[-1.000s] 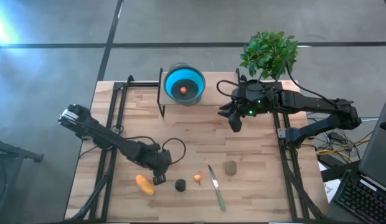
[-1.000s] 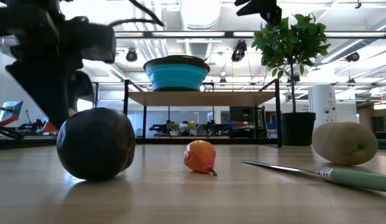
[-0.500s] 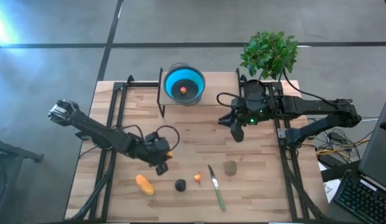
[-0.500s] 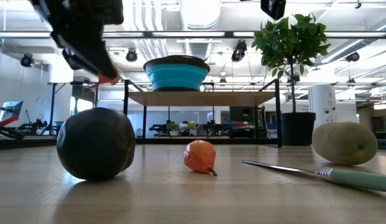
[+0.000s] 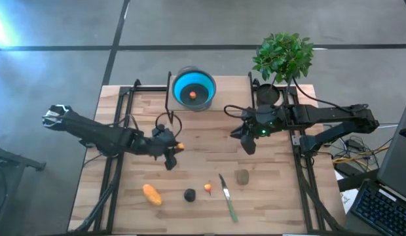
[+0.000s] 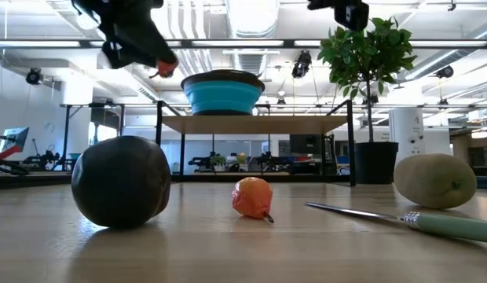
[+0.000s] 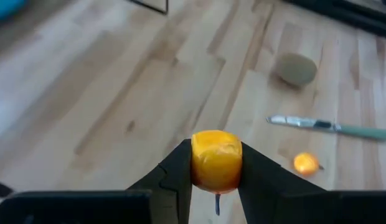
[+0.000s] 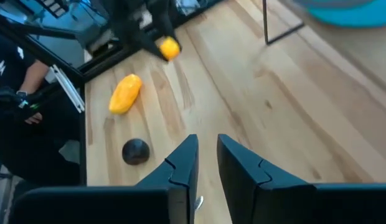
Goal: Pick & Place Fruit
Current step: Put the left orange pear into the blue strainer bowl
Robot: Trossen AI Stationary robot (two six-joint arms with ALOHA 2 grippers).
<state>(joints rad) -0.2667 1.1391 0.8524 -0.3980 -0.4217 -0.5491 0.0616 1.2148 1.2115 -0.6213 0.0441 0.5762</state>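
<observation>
My left gripper point(image 5: 175, 150) hangs above the table's middle left, shut on a small round orange fruit point(image 7: 216, 158), which also shows high in the low view as the orange fruit point(image 6: 163, 69). On the table near the front lie an elongated orange-yellow fruit point(image 5: 151, 194), a black round fruit point(image 5: 189, 195), a tiny orange-red fruit point(image 5: 208, 188) and an olive oval fruit point(image 5: 242, 176). A blue bowl point(image 5: 204, 84) on a stand at the far edge holds a tiny red fruit point(image 5: 192, 95). My right gripper point(image 5: 249, 142) hovers right of the bowl with nothing between its fingers, which are drawn almost together. My left gripper pinches the small orange fruit by its two opposite sides point(image 7: 196, 163) between its two fingers. The fingers slant down from the table's left. The fruit is lifted well clear of the table, and part of it sticks out past the fingertips.
A green-handled knife point(image 5: 228, 196) lies between the tiny orange-red fruit and the olive fruit. A potted plant point(image 5: 283, 58) stands at the far right corner. The bowl's black wire stand point(image 5: 170, 98) rises at the far edge. Bare wood lies between the two grippers.
My left gripper has risen from the table beside the elongated fruit and gone toward the far edge and the bowl, carrying the small orange fruit lifted clear. It has tipped from pointing steeply down to a shallower slant. My right gripper has drifted slightly toward the near edge.
</observation>
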